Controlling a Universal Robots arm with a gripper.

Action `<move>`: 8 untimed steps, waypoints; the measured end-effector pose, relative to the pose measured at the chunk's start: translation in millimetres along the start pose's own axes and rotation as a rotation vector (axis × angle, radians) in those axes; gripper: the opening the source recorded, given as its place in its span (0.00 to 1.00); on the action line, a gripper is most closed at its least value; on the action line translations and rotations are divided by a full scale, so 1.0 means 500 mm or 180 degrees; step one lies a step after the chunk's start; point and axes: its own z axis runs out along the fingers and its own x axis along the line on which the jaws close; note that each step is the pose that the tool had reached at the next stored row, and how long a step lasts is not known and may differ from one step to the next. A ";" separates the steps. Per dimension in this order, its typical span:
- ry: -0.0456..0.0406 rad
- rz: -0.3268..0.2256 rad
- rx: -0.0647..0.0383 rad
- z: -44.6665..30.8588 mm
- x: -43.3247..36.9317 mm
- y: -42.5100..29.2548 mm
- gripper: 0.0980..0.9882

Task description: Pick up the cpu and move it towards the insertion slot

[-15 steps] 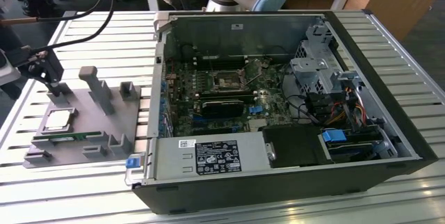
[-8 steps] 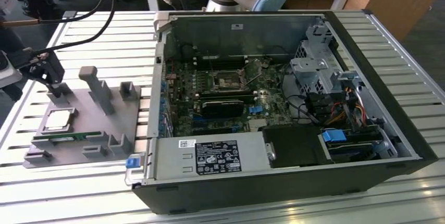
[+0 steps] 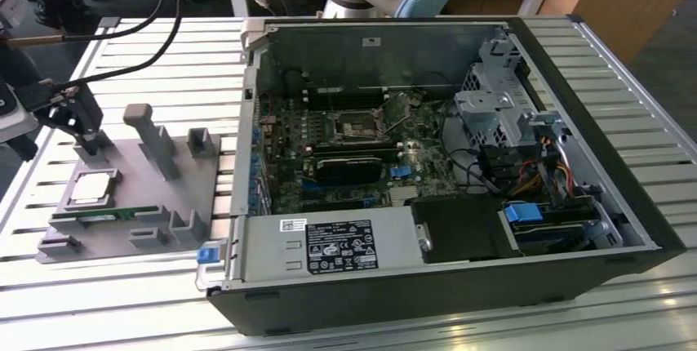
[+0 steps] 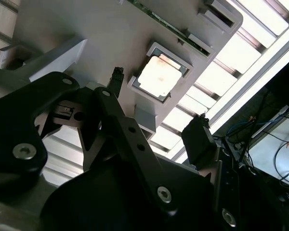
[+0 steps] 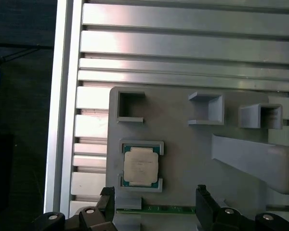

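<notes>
Silver-grey and flat, the cpu [image 3: 93, 188] lies in its square nest on the grey fixture plate [image 3: 153, 197]. This plate rests on the slatted aluminium table [image 3: 109, 302], at the exterior view's left of the open computer case [image 3: 458, 294]. Nothing grips the chip. The gripper [image 3: 87, 137] hangs over the plate near the cpu, apart from it. Its two black fingers [image 5: 202, 197] are spread wide and nothing is between them. In the first wrist view the chip sits just beyond the fingertips, roughly in line with the gap between them. In the second wrist view it shines bright in its raised frame, free on all sides. A green memory stick [image 3: 104, 215] stands on its edge in a groove just beside the nest. The insertion slot [image 3: 357, 128], a square socket with a metal frame and a dark centre, is on the motherboard [image 3: 326, 163] inside the case, well apart from both the cpu and the gripper.
</notes>
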 end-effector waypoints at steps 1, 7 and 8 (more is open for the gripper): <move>0.0000 0.0000 0.0000 0.001 0.000 0.000 0.74; 0.0000 0.0000 0.0000 0.010 0.000 0.000 0.74; 0.0000 0.0000 0.0000 0.012 0.000 -0.001 0.74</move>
